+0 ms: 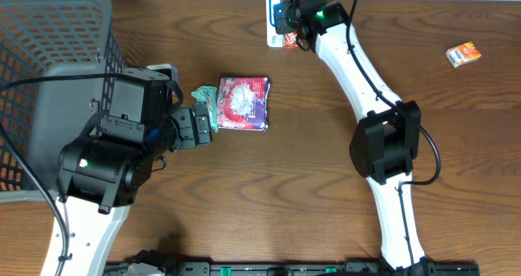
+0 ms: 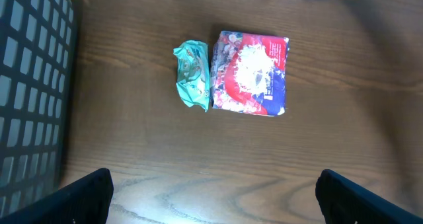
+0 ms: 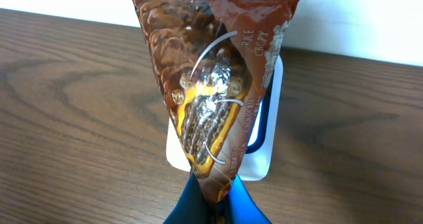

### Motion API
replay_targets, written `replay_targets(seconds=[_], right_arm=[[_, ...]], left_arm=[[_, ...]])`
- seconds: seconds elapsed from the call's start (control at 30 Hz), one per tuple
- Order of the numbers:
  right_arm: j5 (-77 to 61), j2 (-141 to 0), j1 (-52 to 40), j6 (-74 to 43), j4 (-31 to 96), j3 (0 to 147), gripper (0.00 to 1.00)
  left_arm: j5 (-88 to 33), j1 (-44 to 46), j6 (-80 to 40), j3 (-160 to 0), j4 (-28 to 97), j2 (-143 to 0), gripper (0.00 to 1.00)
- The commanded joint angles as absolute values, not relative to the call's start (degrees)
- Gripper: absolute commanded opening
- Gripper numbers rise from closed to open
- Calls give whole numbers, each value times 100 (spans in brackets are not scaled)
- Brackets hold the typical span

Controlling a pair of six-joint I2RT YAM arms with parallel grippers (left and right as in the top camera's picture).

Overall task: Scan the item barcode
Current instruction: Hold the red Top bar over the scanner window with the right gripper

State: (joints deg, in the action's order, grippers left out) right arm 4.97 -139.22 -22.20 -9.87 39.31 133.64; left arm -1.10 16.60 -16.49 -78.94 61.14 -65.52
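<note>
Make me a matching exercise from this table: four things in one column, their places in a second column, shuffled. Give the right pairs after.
Things
1. brown snack pack
2. teal packet
3. orange box
4. grey basket

Places
A. at the left edge of the table
B. alone toward the right side
C. pinched in the right fingers, above the white device
D. beside the red-and-blue packet

Pairs: 1-C, 2-D, 3-B, 4-A

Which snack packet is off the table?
The brown packet, pinched in the right fingers; the teal one, the red-blue one and the orange one lie flat.
</note>
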Motion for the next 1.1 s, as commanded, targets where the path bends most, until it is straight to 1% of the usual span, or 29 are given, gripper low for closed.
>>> replay_targets(seconds=[0.0,0.23,0.33,0.53,0.87,0.93,1.07], right_arm=[[624,-13878,-2161,-1028,3957,13380,1],[1391,-13856,-2097,-976,4130,13380,1],[1247,-13856,-2025,-913,4213,13380,1],[416,-13861,-1981,-779,4261,13380,1],[456,-13745,-1984,-703,4265,13380,1],[722,-13557,-1953,-703,4283,13382,1],[1802,-12879,-1835,-696,4477,13382,1]], left_arm=[[-40,1643,-1619,-7942,6128,-6547,98],[-38,1643,-1619,-7942,6128,-6547,98],[-38,1643,-1619,-7942,6128,-6547,98],[-38,1643,-1619,-7942,6128,-6547,98],[-38,1643,-1619,-7942,6128,-6547,98],[-38,1643,-1619,-7942,6128,-6547,98],[-40,1643,-1619,-7942,6128,-6547,98]])
